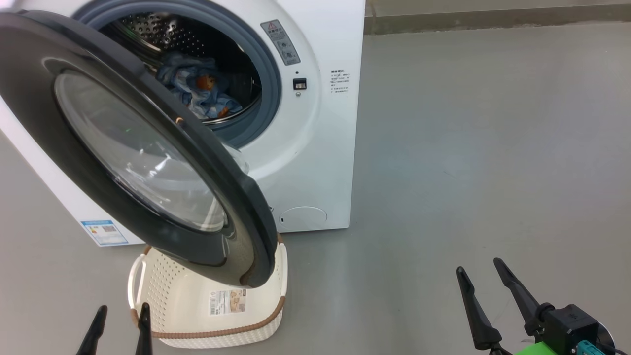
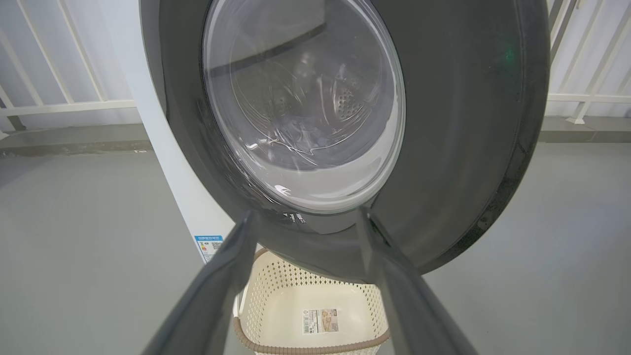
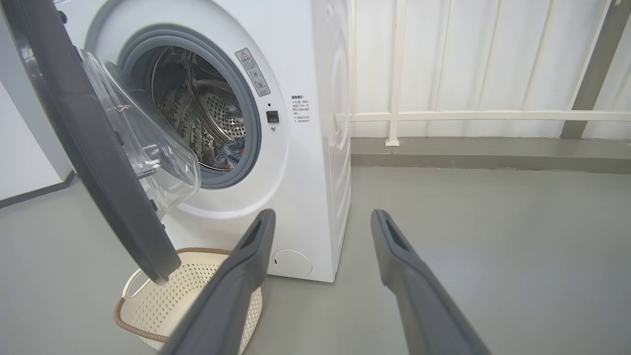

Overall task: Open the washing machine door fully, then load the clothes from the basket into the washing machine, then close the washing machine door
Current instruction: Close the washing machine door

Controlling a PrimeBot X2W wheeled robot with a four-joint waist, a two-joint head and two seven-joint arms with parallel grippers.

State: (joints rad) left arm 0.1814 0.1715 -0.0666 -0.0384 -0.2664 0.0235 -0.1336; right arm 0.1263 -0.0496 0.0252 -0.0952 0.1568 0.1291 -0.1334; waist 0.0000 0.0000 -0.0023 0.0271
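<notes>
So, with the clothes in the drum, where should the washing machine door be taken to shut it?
Probably its free rim, opposite the hinge, above the basket. The washing machine door stands swung out, outer face toward the left gripper, so pinch that edge from the outer side.

One of most things is showing, and two of the grippers.

One washing machine [image 1: 315,148] is showing, carrying one round door [image 1: 29,113], one steel drum [image 1: 162,34], one grey warning sticker [image 1: 281,43] beside the opening, one blue sticker [image 1: 104,232] low on its front and one round flap [image 1: 303,218]. One bundle of clothes [image 1: 197,86] is showing; how many garments are making it up cannot be told. One basket [image 1: 167,296] is showing, carrying one paper label [image 1: 227,301]. Two grippers are showing, the left gripper [image 1: 123,307] and the right gripper [image 1: 479,265], each pointing two dark fingers [image 1: 474,305], making four in all. One white railing [image 3: 493,116] is showing in the right wrist view.
</notes>
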